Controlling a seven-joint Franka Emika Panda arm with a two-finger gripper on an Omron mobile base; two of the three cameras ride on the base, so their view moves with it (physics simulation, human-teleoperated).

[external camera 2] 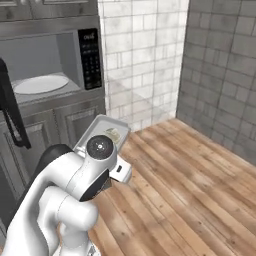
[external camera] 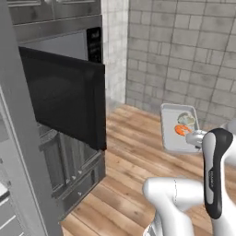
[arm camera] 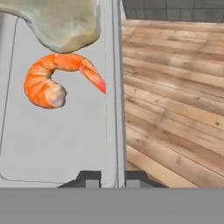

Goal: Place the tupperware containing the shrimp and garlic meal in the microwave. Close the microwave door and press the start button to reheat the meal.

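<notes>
We have the two-finger gripper pinched on the side wall of the shallow clear-grey rectangular plastic tupperware, one dark fingertip inside the rim and the other outside, so the container hangs in the air above the wooden floor with the curled orange shrimp and the pale garlic lump in it. We judge the coming move turns on this: the black-fronted microwave lies well apart to our left and higher, its dark-glass door swung open, its white turntable plate bare
</notes>
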